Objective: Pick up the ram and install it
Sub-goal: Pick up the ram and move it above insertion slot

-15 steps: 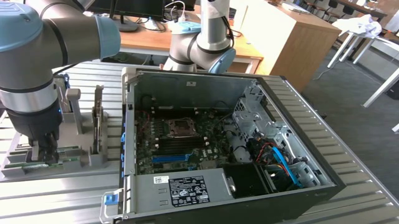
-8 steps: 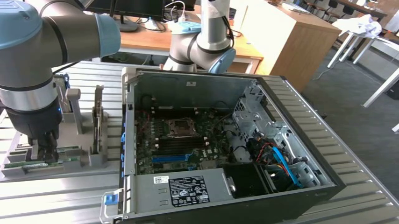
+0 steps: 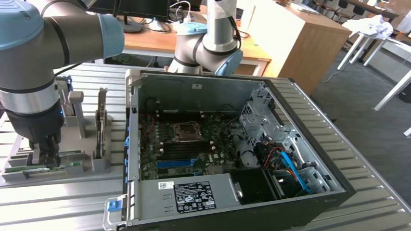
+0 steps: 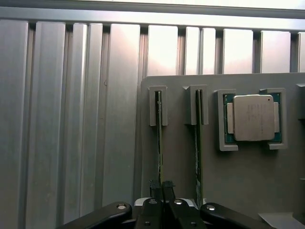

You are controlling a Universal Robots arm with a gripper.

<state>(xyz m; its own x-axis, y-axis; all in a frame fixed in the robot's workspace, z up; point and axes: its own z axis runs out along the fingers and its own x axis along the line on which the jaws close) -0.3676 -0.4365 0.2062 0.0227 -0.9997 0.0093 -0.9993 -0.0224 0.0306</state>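
The ram (image 4: pixel 159 143) is a slim green stick standing on edge in a slotted grey holder (image 4: pixel 248 181). My gripper (image 4: pixel 162 187) is shut on its upper edge, and the dark fingers (image 4: pixel 155 188) pinch it near its middle. In the exterior view the gripper (image 3: pixel 48 161) reaches straight down onto the ram (image 3: pixel 70 166) at the exterior view's left, beside the open computer case (image 3: pixel 192 86). A second green stick (image 4: pixel 197 152) stands in the neighbouring slot, apart from the fingers.
A processor chip (image 4: pixel 252 117) lies in a pocket of the same holder. A tall card (image 3: pixel 101 120) stands upright between the gripper and the case. Blue and black memory slots (image 3: pixel 174 162) sit on the motherboard inside the case. A ribbed metal table (image 4: pixel 71 119) lies underneath.
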